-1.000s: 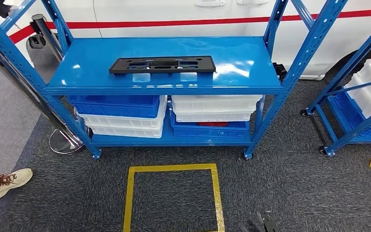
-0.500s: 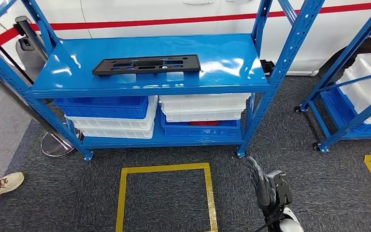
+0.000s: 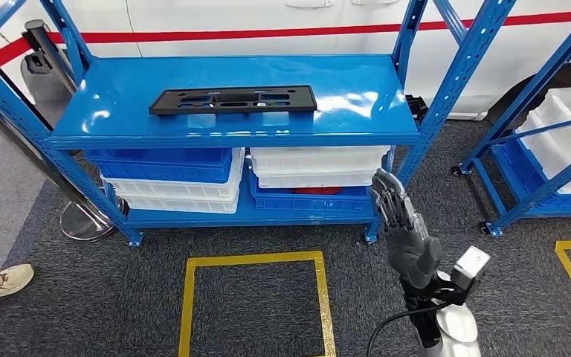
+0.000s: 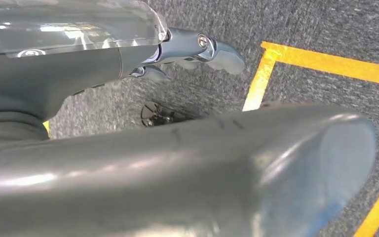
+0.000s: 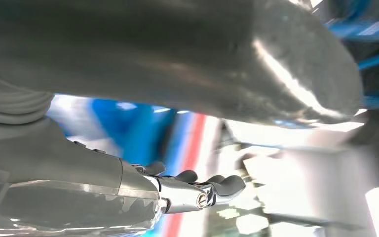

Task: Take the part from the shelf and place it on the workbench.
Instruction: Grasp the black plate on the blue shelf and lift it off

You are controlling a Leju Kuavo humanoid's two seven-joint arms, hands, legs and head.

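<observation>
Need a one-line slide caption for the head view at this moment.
Right robot hand raised empty, fingers apart, in front of the blue shelf; black part lies untouched on top.

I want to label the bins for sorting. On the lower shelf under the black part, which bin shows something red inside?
The blue bin at the bottom right, beneath the white bins. A red item shows above its rim; the other bins show none.

The right hand (image 3: 404, 230) is dark grey with segmented metallic fingers, set on a black wrist carrying a small white box (image 3: 471, 263). A black cable (image 3: 384, 327) loops beside the silver-white forearm (image 3: 450, 335). The left hand (image 4: 128, 64) has a clear plastic cover, a thick smooth grey thumb (image 4: 256, 163), and a screw (image 4: 203, 42) on a bluish-grey finger.
</observation>
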